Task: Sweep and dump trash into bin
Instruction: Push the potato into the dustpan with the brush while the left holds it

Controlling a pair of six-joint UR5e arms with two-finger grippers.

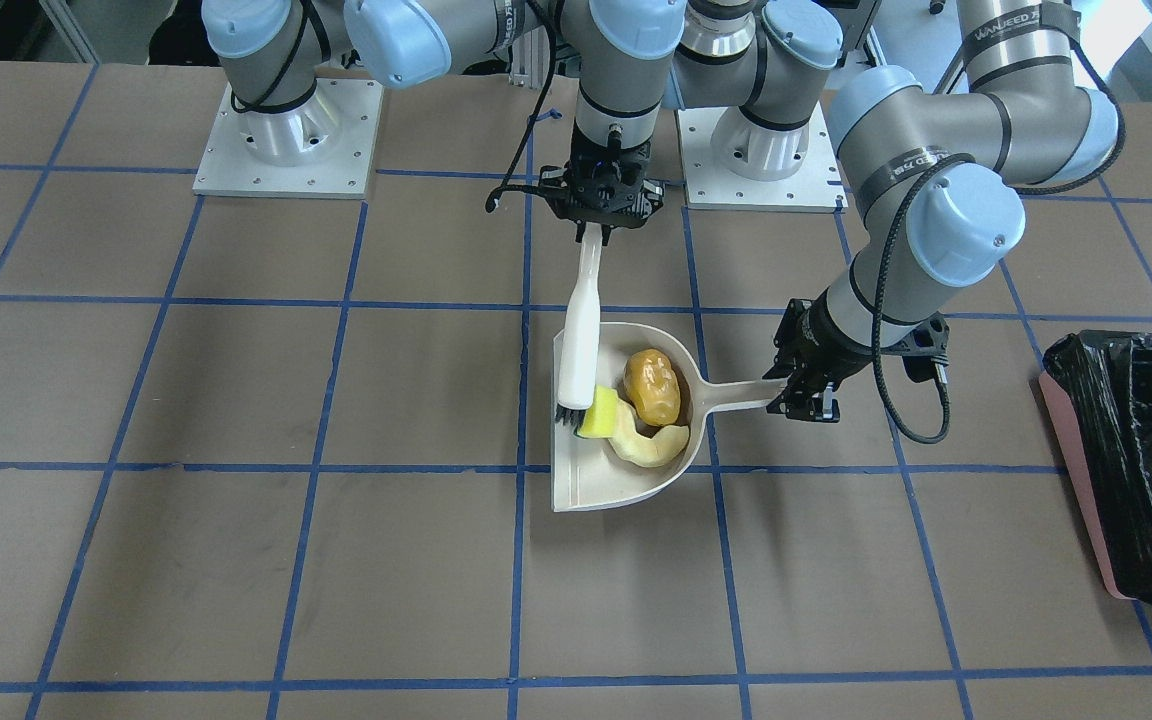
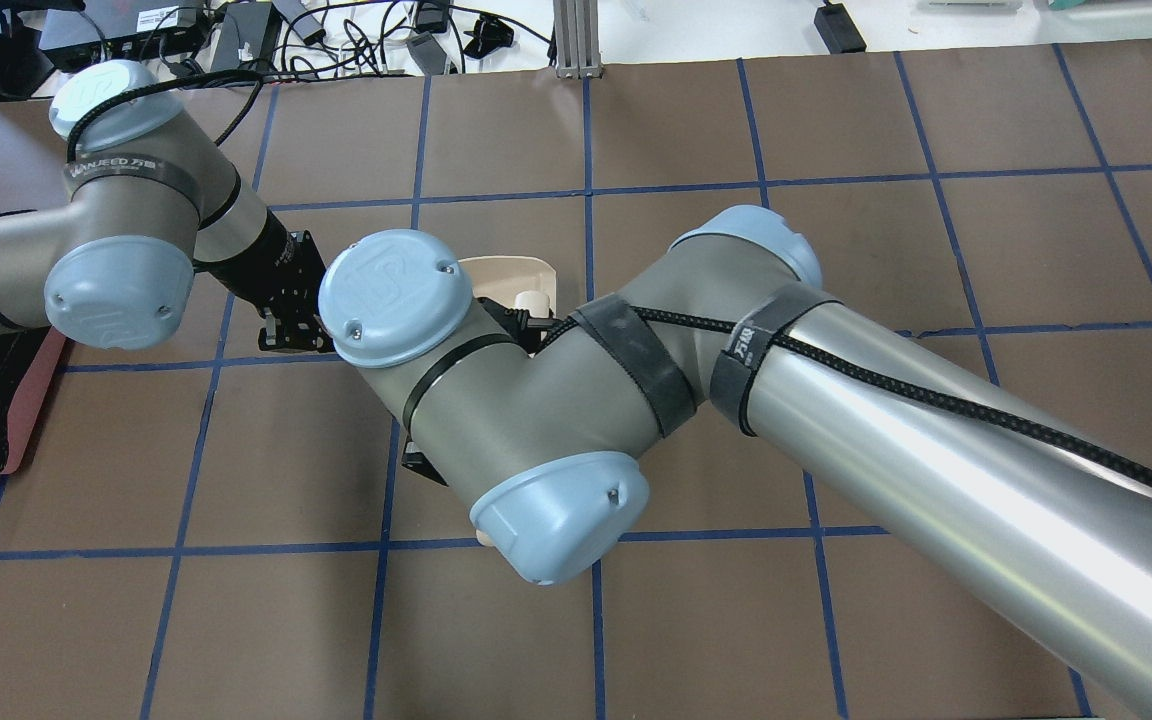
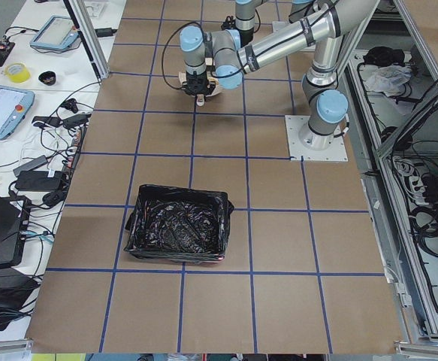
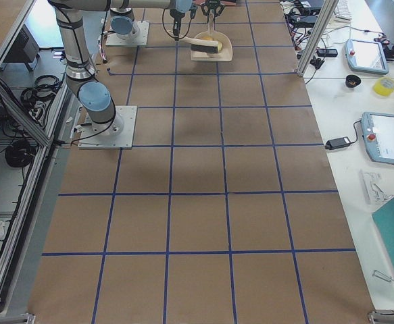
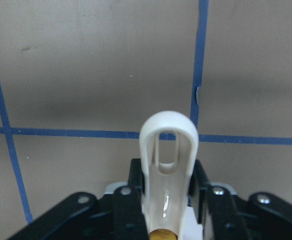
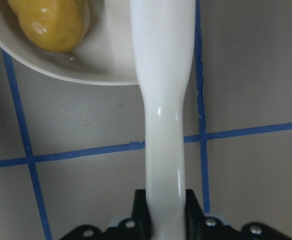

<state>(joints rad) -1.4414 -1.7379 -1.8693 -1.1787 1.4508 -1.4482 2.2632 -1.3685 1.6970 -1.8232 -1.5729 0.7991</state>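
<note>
A beige dustpan (image 1: 596, 490) is held up over mid-table and holds all the trash: a yellow wedge (image 1: 599, 413), a cream rind slice (image 1: 651, 445) and a golden-brown nugget (image 1: 652, 386). My left gripper (image 1: 796, 385) is shut on the dustpan's handle (image 5: 168, 170). My right gripper (image 1: 596, 235) is shut on a white brush (image 1: 581, 340), whose dark bristles touch the yellow wedge at the pan's mouth. The right wrist view shows the brush handle (image 6: 163, 125) over the pan's rim and the nugget (image 6: 50, 22). The bin (image 1: 1146, 460), pink-walled with a black bag, stands apart on my left.
Brown table surface with a blue tape grid lies all around the dustpan. The bin (image 3: 177, 233) sits about two grid squares from the pan. Both arm bases (image 1: 286, 140) stand at the robot's edge. Cables, tablets and tape rolls lie on side benches off the table.
</note>
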